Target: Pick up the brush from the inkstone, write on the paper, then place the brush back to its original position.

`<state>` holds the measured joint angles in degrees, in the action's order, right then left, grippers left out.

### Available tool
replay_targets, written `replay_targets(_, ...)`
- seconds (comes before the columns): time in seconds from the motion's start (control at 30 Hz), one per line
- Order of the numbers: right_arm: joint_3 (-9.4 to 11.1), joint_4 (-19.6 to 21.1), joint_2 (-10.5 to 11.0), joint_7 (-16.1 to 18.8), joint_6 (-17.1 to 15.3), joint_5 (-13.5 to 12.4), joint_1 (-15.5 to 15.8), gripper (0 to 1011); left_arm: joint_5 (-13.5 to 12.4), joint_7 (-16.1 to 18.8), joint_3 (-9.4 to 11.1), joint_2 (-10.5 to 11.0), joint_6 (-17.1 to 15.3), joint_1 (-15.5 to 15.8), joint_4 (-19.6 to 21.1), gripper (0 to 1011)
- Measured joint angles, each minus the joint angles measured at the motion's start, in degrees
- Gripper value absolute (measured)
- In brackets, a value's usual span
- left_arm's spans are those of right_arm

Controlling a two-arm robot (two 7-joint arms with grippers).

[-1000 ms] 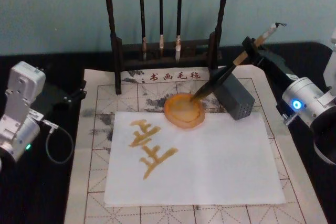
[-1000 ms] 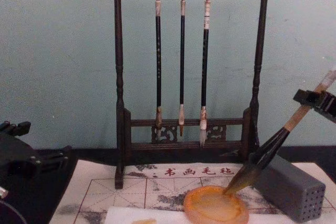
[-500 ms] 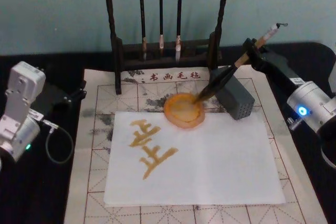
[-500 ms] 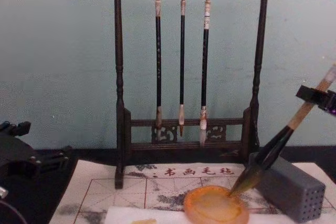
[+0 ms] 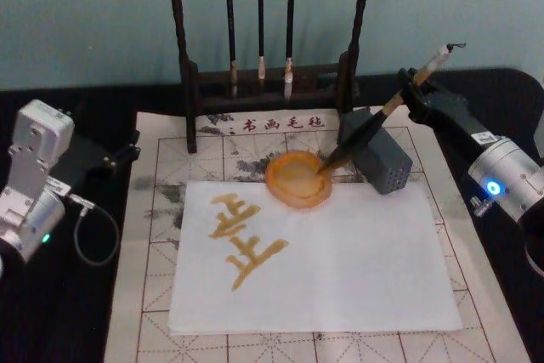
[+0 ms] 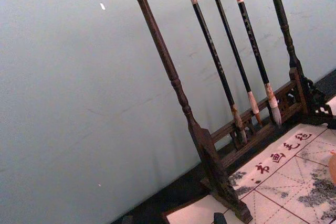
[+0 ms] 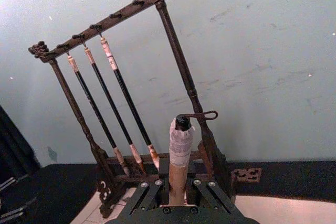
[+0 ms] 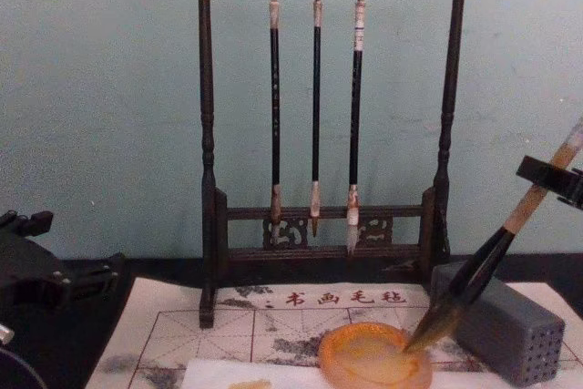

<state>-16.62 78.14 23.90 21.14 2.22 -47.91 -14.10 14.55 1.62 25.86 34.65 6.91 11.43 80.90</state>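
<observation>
One arm counts: your right end effector [image 5: 412, 84] is clenched on the brush [image 5: 361, 132], its long axis slanting down-left from there, tuft at the inkstone [image 5: 293, 184] rim; left end effector [image 5: 121, 152] idles well beyond.

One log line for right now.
right gripper: shut on brush | tip: at inkstone right rim | paper: strokes written | left gripper: parked left
</observation>
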Motion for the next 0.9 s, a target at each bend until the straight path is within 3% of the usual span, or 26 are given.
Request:
replay_targets(0.5,2.49,1.77,-0.14,1.38,0.5,1.48,1.37,187,0.0,0.0,0.0,0.0,0.0,0.0,0.0,1001)
replay_targets(0.9,3.27,5.1,2.29,7.01,-0.12,-0.73,2.71,187,0.0,0.0,0.0,0.0,0.0,0.0,0.0,1001)
